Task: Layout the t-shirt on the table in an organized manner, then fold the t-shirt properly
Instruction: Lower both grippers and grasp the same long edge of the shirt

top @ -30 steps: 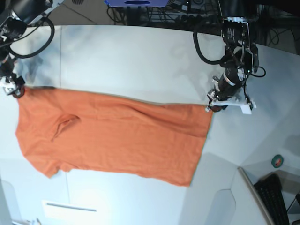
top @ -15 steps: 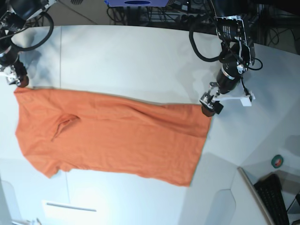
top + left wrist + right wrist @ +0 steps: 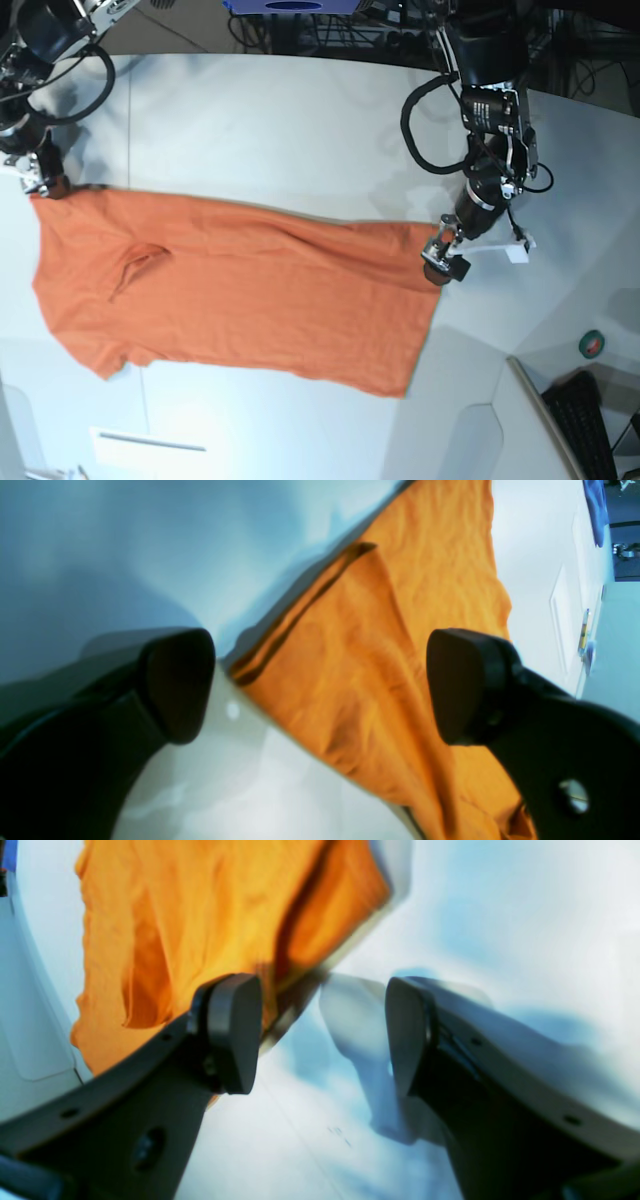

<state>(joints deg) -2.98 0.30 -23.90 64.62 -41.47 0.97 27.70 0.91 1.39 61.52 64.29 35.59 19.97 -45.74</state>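
The orange t-shirt [image 3: 250, 290] lies spread flat on the white table [image 3: 300, 120], collar end at the left and hem at the right. My left gripper [image 3: 440, 262] is at the hem's far corner. In the left wrist view it [image 3: 320, 685] is open, its jaws astride a folded shirt corner [image 3: 360, 680] without closing on it. My right gripper [image 3: 45, 183] is at the shirt's far left corner. In the right wrist view it [image 3: 320, 1035] is open, with the blurred cloth [image 3: 175, 915] behind its left finger [image 3: 235, 1035] and bare table between the pads.
A green tape roll [image 3: 593, 344] and a dark keyboard [image 3: 585, 420] lie on a lower surface at the front right. Cables and a blue object [image 3: 290, 5] sit beyond the table's far edge. A white strip [image 3: 150, 440] lies near the front edge.
My left gripper has moved toward the front, onto the shirt's right corner. My right gripper has shifted slightly at the left corner. The shirt has barely moved.
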